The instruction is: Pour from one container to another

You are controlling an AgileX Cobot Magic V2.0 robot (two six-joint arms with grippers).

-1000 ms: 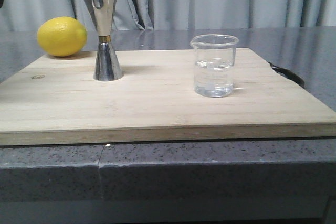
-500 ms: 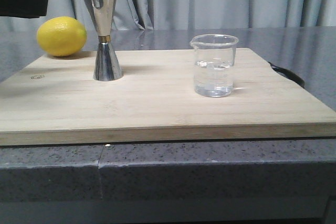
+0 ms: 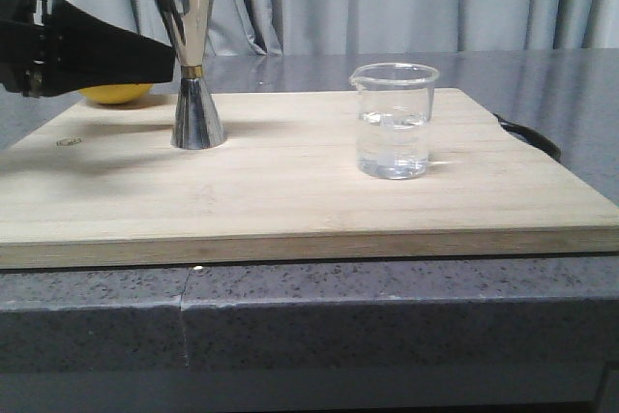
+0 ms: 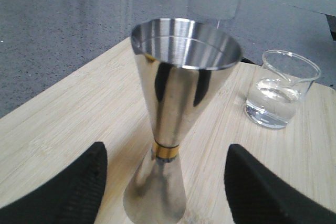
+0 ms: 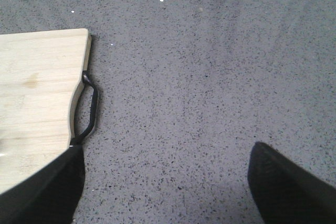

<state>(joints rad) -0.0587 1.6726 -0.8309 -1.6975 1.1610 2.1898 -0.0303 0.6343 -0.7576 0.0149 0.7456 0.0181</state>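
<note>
The left gripper (image 4: pixel 165 182) stands partly open, its two black, finely ribbed fingers (image 4: pixel 68 187) flanking the foot of the jigger (image 4: pixel 176 119) with clear gaps on both sides, so it grips nothing. The jigger is polished steel, hourglass-shaped, two cones joined at a narrow waist ringed by a thin brass-coloured band, and its mirror surface reflects the dark fingers. In the front view the left arm (image 3: pixel 87 50) reaches in level from the left at about the height of the jigger's waist, its tip just beside the jigger (image 3: pixel 193 60) and covering most of a yellow lemon (image 3: pixel 116 94) behind it. The jigger stands upright near the back left of a pale bamboo cutting board (image 3: pixel 290 191) with straight grain and a dark metal handle (image 5: pixel 90 111) at its right end. The beaker (image 3: pixel 394 121), clear cylindrical glass with a pouring lip, stands upright right of the board's centre, well apart from the jigger, partly filled with clear liquid. The right gripper (image 5: pixel 168 187) hangs open and empty over the speckled grey stone countertop (image 5: pixel 210 77), just off the board's handle end.
</note>
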